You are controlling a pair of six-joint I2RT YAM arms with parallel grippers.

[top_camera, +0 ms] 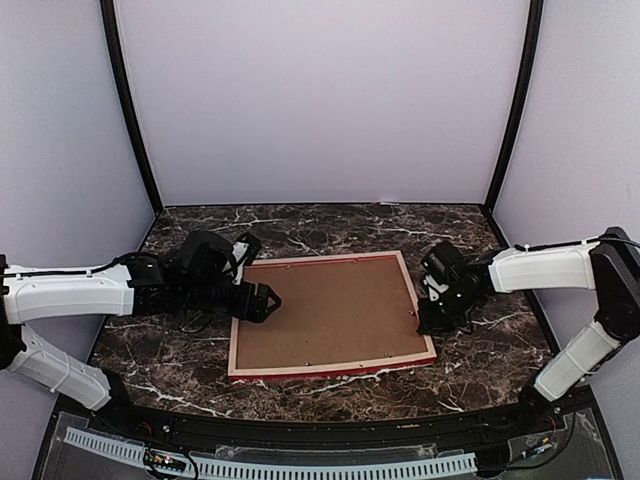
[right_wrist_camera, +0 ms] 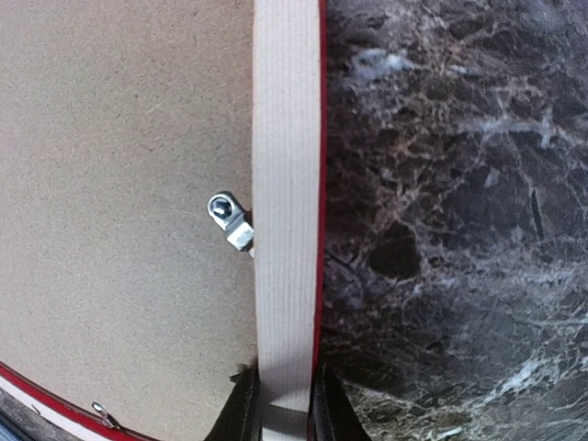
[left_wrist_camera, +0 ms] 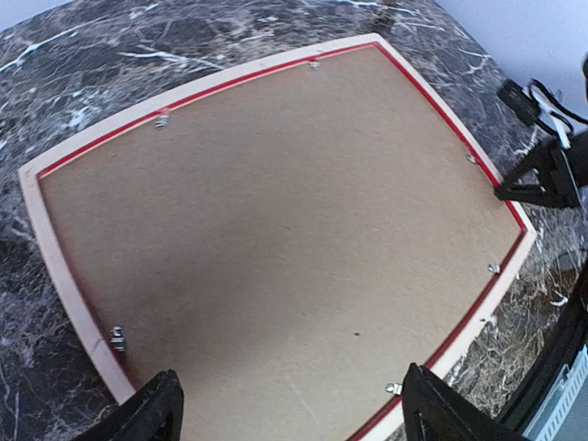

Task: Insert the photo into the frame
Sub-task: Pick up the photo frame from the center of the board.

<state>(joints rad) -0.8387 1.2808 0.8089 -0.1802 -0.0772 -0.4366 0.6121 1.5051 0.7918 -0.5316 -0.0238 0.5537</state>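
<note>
The frame (top_camera: pixel 330 367) lies face down on the marble table, its pale back rails up and a red edge showing. The brown backing board (top_camera: pixel 330 310) fills it, held by small metal clips (right_wrist_camera: pixel 228 219). The photo is hidden. My left gripper (top_camera: pixel 262 302) is open and empty, well above the board near the frame's left rail; the left wrist view shows its gripper (left_wrist_camera: pixel 289 413) spread wide over the board (left_wrist_camera: pixel 276 220). My right gripper (top_camera: pixel 428 318) is shut on the frame's right rail (right_wrist_camera: pixel 287 184), one finger (right_wrist_camera: pixel 241 409) on each side.
The dark marble tabletop (top_camera: pixel 480 350) surrounds the frame. Pale walls with black corner posts (top_camera: pixel 130 110) enclose the back and sides. A black edge and a white cable rail (top_camera: pixel 300 465) run along the near side.
</note>
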